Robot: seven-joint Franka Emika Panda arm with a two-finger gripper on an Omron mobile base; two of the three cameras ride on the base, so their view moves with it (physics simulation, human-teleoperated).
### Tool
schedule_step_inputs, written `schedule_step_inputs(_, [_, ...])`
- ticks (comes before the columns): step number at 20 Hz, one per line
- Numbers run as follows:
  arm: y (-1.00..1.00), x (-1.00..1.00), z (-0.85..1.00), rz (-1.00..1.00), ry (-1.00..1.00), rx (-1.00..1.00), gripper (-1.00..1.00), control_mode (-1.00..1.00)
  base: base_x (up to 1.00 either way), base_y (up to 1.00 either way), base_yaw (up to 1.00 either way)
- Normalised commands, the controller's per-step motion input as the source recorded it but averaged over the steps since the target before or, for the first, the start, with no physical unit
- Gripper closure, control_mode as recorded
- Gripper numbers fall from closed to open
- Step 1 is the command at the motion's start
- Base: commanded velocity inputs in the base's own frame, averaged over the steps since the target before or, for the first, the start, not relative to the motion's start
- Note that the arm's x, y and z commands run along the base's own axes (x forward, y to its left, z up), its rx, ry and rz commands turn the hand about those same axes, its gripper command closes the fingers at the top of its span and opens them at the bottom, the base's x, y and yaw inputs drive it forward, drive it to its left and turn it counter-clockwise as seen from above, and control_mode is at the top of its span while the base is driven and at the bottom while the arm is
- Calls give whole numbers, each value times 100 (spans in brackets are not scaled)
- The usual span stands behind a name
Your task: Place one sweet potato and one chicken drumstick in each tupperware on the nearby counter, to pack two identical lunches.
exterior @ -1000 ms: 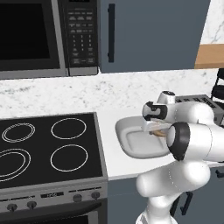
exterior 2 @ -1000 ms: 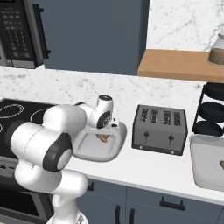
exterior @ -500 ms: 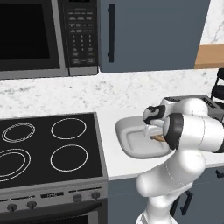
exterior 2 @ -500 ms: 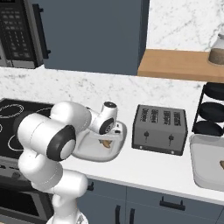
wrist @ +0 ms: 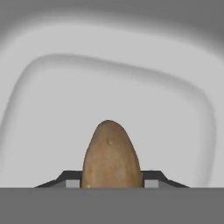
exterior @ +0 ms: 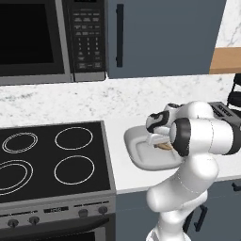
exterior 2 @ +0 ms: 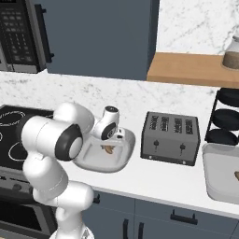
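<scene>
The pincer (wrist: 112, 183) is pinching a sweet potato (wrist: 111, 155) and hanging low over the bare floor of the left tupperware (exterior 2: 122, 158), between stove and toaster (exterior 2: 171, 138) on the table (exterior 2: 154, 179), seemingly ready to lay it inside.

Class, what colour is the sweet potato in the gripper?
Tan-brown with pale specks on the sweet potato; clearest in the hand view.

Kitchen: stove (exterior: 52, 162), microwave (exterior: 42, 40), toaster (exterior 2: 170, 137), counter (exterior 2: 154, 179).
</scene>
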Motion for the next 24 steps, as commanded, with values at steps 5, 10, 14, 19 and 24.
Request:
schedule_step_inputs(5, [0, 3, 0, 0, 1, 0, -100, -100, 0, 0, 0])
schedule_step_inputs(10, [0, -18, 31, 0, -1, 0, -100, -100, 0, 0, 0])
schedule_step_inputs(14, [0, -85, 68, 0, -11, 1, -100, -100, 0, 0, 0])
schedule_step_inputs(19, [12, -100, 63, -4, -9, 3, -100, -100, 0, 0, 0])
schedule_step_inputs(24, [36, -100, 53, -17, 0, 0, -100, -100, 0, 0, 0])
